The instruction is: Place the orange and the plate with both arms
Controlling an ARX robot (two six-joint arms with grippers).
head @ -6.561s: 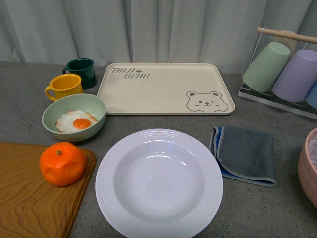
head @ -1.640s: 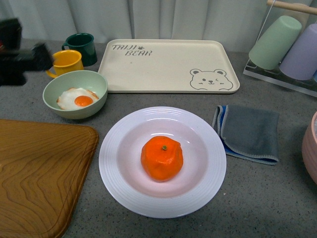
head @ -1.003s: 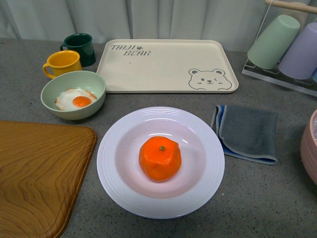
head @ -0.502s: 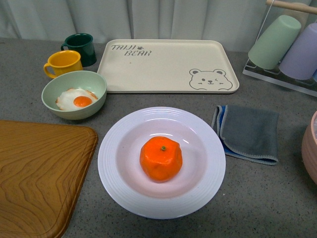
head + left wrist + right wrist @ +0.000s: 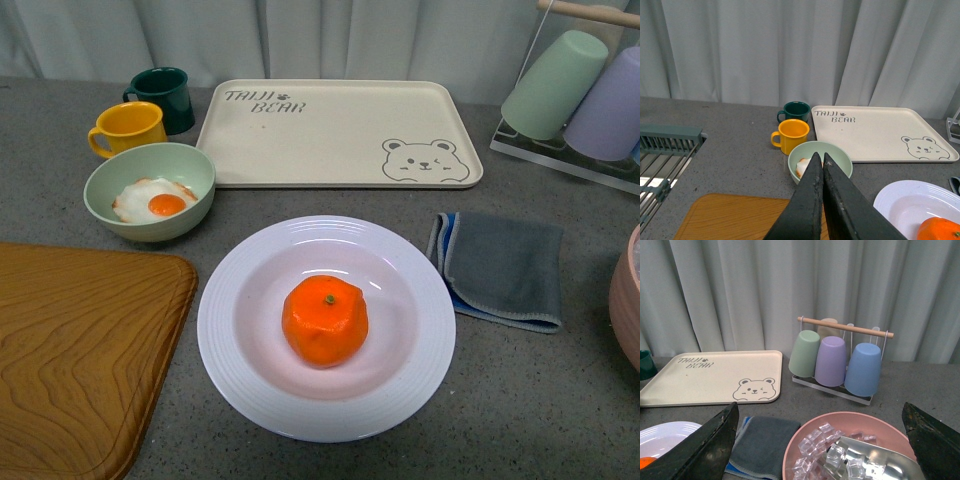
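Grey desk (image 5: pixel 545 400) carries the plate (image 5: pixel 240 385) near centre with the orange (image 5: pixel 325 321) resting in its well, between the arms: right of the left fingers (image 5: pixel 810 210), clenched on nothing, and left of the right fingers (image 5: pixel 705 450), spread wide.

left gripper (image 5: pixel 823 158) — matte black, tapered wedges; right gripper (image 5: pixel 820 412) — same black, faintly speckled

Pale grey curtains (image 5: pixel 790 50) hang in folds behind a speckled grey counter (image 5: pixel 540 400); soft, even light, perhaps daylight through the cloth.
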